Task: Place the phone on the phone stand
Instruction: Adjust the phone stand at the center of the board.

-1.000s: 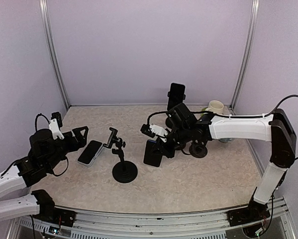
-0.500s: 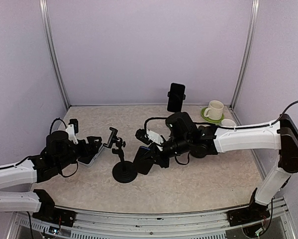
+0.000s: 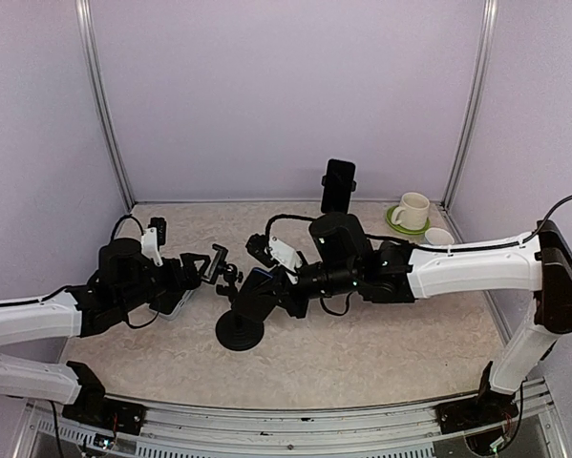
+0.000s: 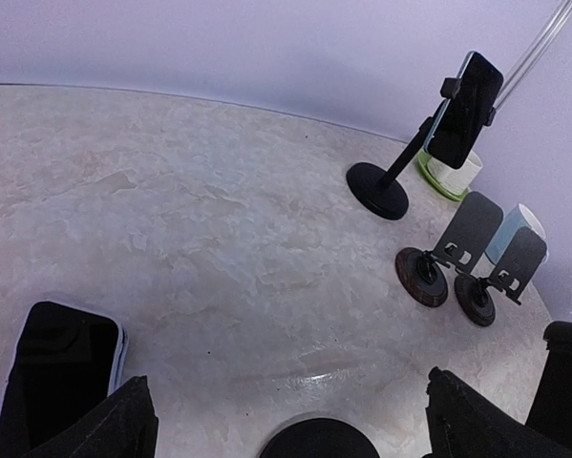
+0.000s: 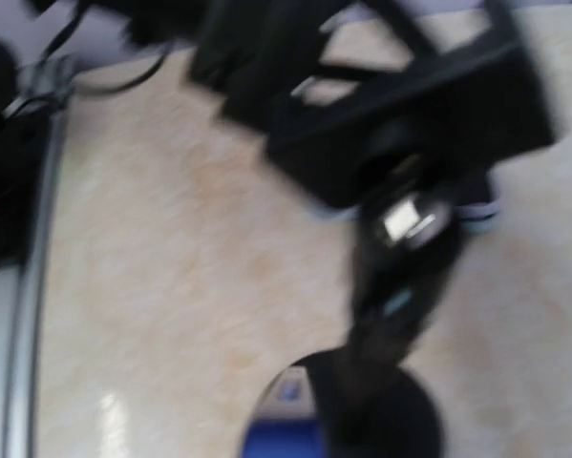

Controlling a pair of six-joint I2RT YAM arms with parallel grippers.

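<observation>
Top external view: the right arm's fingers (image 3: 280, 283) are closed tight on a dark phone (image 3: 255, 299). They hold it tilted above the surface (image 3: 362, 353), just right of the stand (image 3: 236, 334) in the middle. The stand's clamp head (image 3: 216, 260) sits higher, a little to the left. The right wrist view is too blurred to show the grip itself.

The left arm's fingers (image 4: 118, 420) are spread wide and hold nothing. They hover over a second phone (image 4: 61, 367) lying flat on the surface to the left of the stand.

The phone looks like a stiff, flat slab of moderate weight. Its smooth faces would probably let it slip or pivot under a light pinch. It is best held across the long edges near the middle, which leaves the ends free for the clamp. A knock against the clamp could mark or crack the glass. The stand is a thin post on a round base, so a sideways push may slide or tip it.
</observation>
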